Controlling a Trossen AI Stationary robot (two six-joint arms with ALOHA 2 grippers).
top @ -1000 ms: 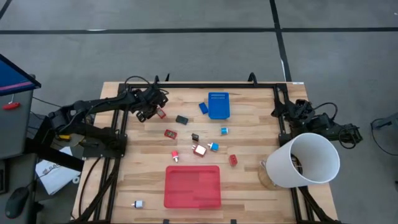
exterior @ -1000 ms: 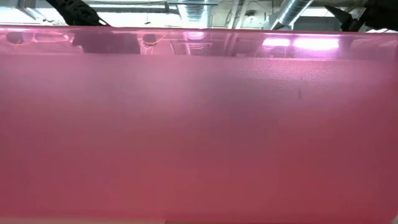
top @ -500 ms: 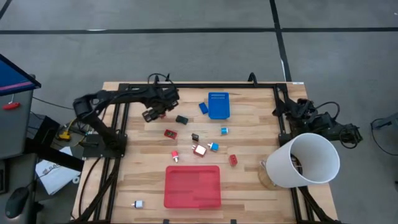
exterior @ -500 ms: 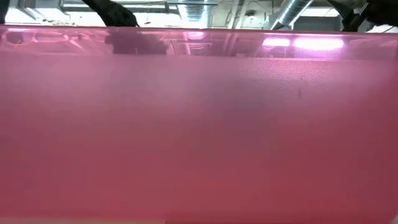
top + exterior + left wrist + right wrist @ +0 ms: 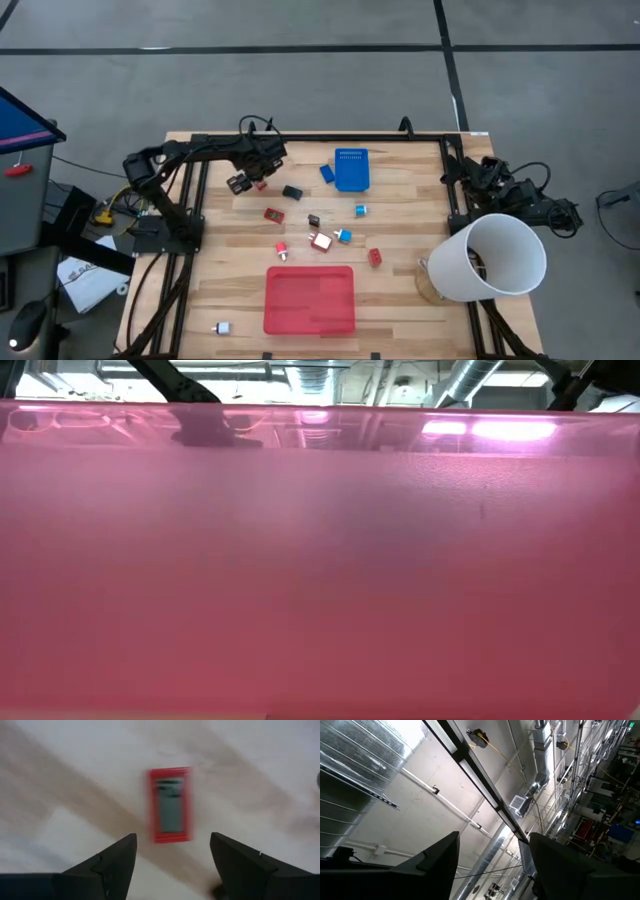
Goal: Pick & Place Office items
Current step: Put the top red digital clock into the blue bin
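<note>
Small office items lie scattered on the wooden table: a red piece with a grey middle (image 5: pixel 171 805), a black one (image 5: pixel 292 192), a blue one (image 5: pixel 327 172), a red one (image 5: pixel 274 214), and several more around (image 5: pixel 321 241). A white-silver piece (image 5: pixel 221 327) lies near the near-left corner. My left gripper (image 5: pixel 248 181) (image 5: pixel 172 850) hangs open over the red-and-grey piece, one finger on each side, not touching it. That piece lies flat on the wood. My right gripper (image 5: pixel 492 855) is open and parked at the table's right edge (image 5: pixel 500 185), facing the ceiling.
A flat red tray (image 5: pixel 309 299) sits near the near edge and fills the low view (image 5: pixel 320 560). A small blue perforated bin (image 5: pixel 351 170) stands near the far edge. A large white bucket (image 5: pixel 495 257) sits at the right side.
My left gripper has come down a little, and its arm has drawn its elbow up and in. It now stands over the red-and-grey piece. The items have kept their places.
</note>
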